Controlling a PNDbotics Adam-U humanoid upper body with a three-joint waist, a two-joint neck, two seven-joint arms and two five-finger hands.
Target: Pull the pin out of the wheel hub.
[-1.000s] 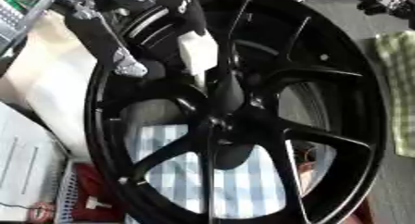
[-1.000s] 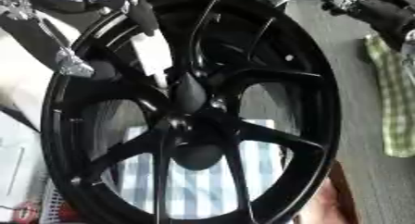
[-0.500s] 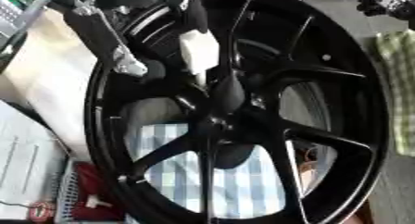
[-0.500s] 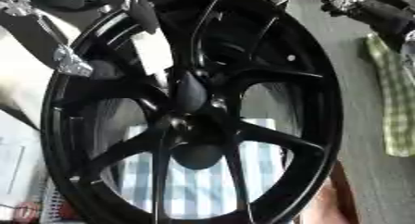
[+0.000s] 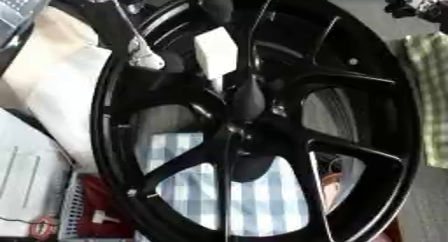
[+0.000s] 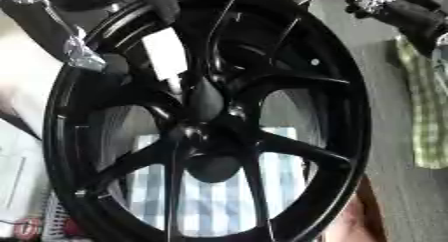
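Left eye view first: a big glossy black alloy wheel [image 5: 262, 121] with thin split spokes fills pretty much everything, lying on a blue-and-white checked cloth [image 5: 262, 201] that shows through the lower gaps. The round hub [image 5: 249, 103] sits right of the middle, with a white rectangular block [image 5: 216, 53] poking up just above it, touching or just beside the hub. I honestly can't make out a pin as such. The robot's left hand [image 5: 131, 36] comes in from the upper left, black with silver bits, its fingers resting on the rim's upper-left part; whether they're curled round anything I can't tell. A green checked towel [image 5: 430, 96] lies at the right edge, and a cream-coloured bag [image 5: 52, 76] sits left of the wheel.

Right eye view: same wheel, shifted a bit left. The silver fingertip of the left hand sits on the rim's upper left, near the white block. Top right, a dark mechanical limb, the right hand [image 6: 394, 11], hangs well apart from the hub; can't tell how its fingers are set either.
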